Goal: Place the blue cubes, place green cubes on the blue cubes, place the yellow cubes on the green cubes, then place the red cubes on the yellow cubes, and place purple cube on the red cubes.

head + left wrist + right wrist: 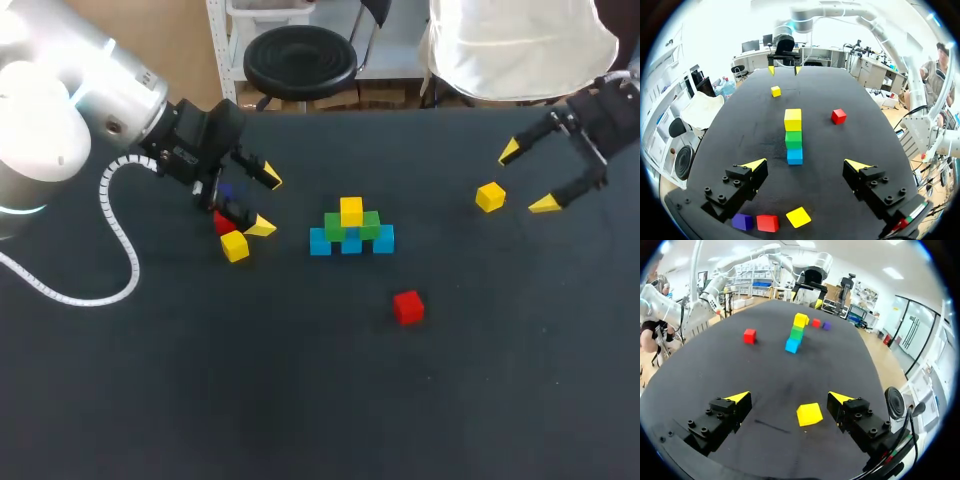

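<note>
yellow layer looks like the step in hand. stack (351,228) sits well ahead of both hands: three blue cubes (351,243) at the bottom, two green cubes (335,226) on them, one top yellow cube (351,211) on the greens.

right hand (790,397) is spread wide & holds nothing. loose yellow cube (809,414) lies on the desk (300,400) between its fingers, nearer one finger but touching neither, turned a bit off square to them.

left hand (805,164) is also spread & empty. under it, toward the wrist, lie a purple cube (742,221), a red cube (767,223) & a second yellow cube (798,217) in a row, close together. far red cube (408,307) sits alone, apart from both hands.

next move, prob: right hand lowers, maybe w/ a small wrist twist to square up, & pinches the loose yellow cube, then carries it to the stack. free space on the greens looks tight, so the set-down must be gentle or the stack shifts.

desk surface is matte black & flat, w/ a faint streak near the right hand.
</note>
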{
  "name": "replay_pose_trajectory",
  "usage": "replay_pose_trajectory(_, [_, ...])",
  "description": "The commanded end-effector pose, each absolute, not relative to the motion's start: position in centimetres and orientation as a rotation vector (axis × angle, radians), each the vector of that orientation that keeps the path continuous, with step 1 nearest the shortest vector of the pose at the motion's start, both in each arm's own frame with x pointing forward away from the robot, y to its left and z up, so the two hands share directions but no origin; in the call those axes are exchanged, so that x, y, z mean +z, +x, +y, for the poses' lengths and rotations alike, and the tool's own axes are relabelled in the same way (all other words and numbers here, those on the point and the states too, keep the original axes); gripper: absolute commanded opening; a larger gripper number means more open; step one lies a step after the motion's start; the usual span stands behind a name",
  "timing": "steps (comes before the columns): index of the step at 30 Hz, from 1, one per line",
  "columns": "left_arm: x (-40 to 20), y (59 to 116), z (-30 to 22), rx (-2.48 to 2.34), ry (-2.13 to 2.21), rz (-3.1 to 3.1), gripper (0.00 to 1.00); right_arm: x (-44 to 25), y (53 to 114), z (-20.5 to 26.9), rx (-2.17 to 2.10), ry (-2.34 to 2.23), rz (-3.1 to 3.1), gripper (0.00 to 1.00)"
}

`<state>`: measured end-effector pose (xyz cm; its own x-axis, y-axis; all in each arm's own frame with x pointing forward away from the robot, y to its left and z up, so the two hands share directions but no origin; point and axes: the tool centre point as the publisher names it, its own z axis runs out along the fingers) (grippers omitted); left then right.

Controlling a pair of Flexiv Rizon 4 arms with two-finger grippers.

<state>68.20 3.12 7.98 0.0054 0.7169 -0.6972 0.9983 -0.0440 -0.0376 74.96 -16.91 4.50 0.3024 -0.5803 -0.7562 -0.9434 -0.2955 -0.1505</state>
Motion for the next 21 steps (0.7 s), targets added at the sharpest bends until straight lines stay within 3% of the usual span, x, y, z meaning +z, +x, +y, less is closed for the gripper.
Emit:
replay_pose_trajectory(1, [7.9, 68.1, 3.2, -0.774, 1.809, 1.755, 1.00, 3.0, 78.2, -16.2, 0.927, -2.052, 1.333, 1.00])
replay_pose_trajectory(21, [7.9, 68.1, 3.2, -0.774, 1.809, 1.755, 1.00, -0.2, 80.6, -15.1, 1.060, -2.059, 1.376, 1.00])
